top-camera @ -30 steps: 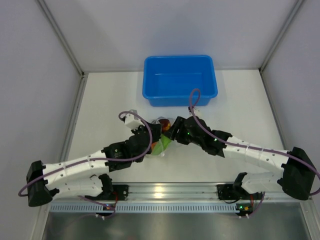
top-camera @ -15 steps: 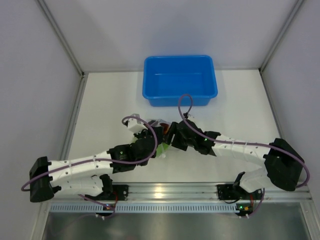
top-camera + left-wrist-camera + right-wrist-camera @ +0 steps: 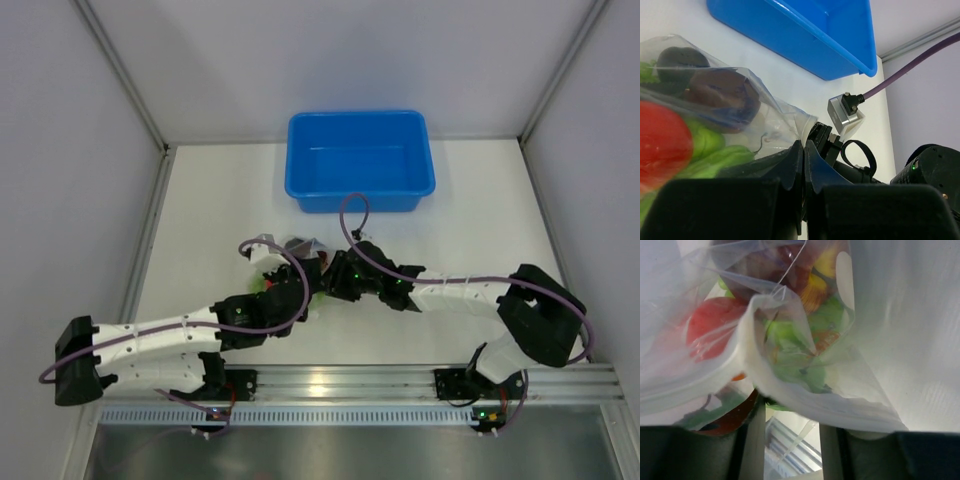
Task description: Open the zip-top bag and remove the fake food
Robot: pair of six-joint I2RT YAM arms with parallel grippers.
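Left wrist shows left gripper [image 3: 803, 146] pinching the zip-top bag [image 3: 771, 116]; right wrist, right gripper [image 3: 788, 427] closed on the bag; top view hides both grips.

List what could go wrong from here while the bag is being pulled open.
1. The right gripper has closed on a bunched fold of the zip-top bag; it may slip off.
2. The left gripper seems to pinch just the bag's edge; a hard pull could tear the film or lose it.
3. The fake food sits close behind the fold; rounded pieces might roll across the table.
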